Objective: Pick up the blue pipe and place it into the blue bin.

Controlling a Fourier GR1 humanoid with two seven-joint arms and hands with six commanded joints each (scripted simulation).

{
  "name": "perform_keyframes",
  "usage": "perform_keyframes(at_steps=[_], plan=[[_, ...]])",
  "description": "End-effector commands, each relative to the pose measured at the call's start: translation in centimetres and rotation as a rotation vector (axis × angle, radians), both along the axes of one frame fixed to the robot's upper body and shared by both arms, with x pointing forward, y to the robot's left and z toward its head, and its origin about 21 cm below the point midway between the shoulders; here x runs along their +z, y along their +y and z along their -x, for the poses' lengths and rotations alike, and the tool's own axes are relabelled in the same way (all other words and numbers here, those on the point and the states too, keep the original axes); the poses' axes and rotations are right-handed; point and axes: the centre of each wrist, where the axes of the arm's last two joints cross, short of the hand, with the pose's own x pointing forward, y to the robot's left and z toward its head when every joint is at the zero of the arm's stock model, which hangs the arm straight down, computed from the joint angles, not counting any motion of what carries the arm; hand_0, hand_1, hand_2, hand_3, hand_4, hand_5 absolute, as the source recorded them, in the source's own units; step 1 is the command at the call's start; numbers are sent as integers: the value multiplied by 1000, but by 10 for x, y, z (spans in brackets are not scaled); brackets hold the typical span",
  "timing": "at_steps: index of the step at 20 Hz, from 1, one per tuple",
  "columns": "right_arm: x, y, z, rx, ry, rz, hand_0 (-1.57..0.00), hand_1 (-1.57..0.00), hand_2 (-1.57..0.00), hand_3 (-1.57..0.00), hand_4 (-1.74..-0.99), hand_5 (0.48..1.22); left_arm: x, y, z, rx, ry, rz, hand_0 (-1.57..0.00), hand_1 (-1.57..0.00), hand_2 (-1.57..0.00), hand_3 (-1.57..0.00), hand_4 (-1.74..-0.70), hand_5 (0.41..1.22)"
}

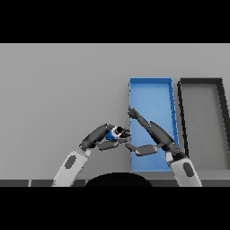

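Holding the short blue plastic pipe (112,133) in my curled left robot hand (102,136), I see it just left of the long blue rectangular bin (151,81), its axis pointing right toward it. My right robot hand (144,134) hangs relaxed and spread above that bin, near the table's near edge. No readable writing anywhere.

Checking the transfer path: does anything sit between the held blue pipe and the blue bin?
Yes. The right hand, fingers straight, hangs over the blue bin's left edge, directly beside the blue pipe gripped by the left hand.
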Motion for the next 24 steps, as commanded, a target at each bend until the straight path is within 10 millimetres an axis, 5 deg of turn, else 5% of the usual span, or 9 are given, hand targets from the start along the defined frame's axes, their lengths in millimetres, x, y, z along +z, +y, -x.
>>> perform_keyframes(at_steps=[1,11,14,15,17,19,20,24], plan=[[3,4,0,38,14,-1,1,1,0,1,-1232,525,0,1,-1,-1,-1,3,-1571,-1571,-1571,-1571,-1475,1221],[31,61,-29,249,-13,41,1,1,-1,1,-1208,512,-2,-1,-2,-55,47,27,-1571,-1571,-1571,-1571,-1459,1221],[34,70,-38,289,-13,59,-24,-108,-130,-49,-1222,517,-1,2,-7,-48,27,44,-1571,-1571,-1571,-1571,-1460,1221],[33,72,-39,297,-8,62,-166,-241,-249,-143,-1255,519,-2,3,-5,-42,34,33,-1571,-1571,-1571,-1571,-1515,1221],[35,77,-43,301,0,81,-630,-652,-657,-504,-1383,523,-2,3,-6,-29,71,12,-1571,-1571,-1528,-1139,-1596,1221],[34,80,-47,312,-10,83,-969,-983,-986,-789,-1496,555,0,2,-7,-31,63,11,-1571,-1571,-1544,-1207,-1648,1221],[34,83,-46,331,-4,52,-1089,-1101,-1103,-896,-1537,600,-1,1,-6,-39,54,28,-1571,-1571,-1549,-1228,-1667,1221],[33,87,-44,335,-21,-15,-1374,-1378,-1379,-1295,-1475,940,4,-4,-6,-47,32,45,-1571,-1571,-1562,-1322,-1711,1221]])
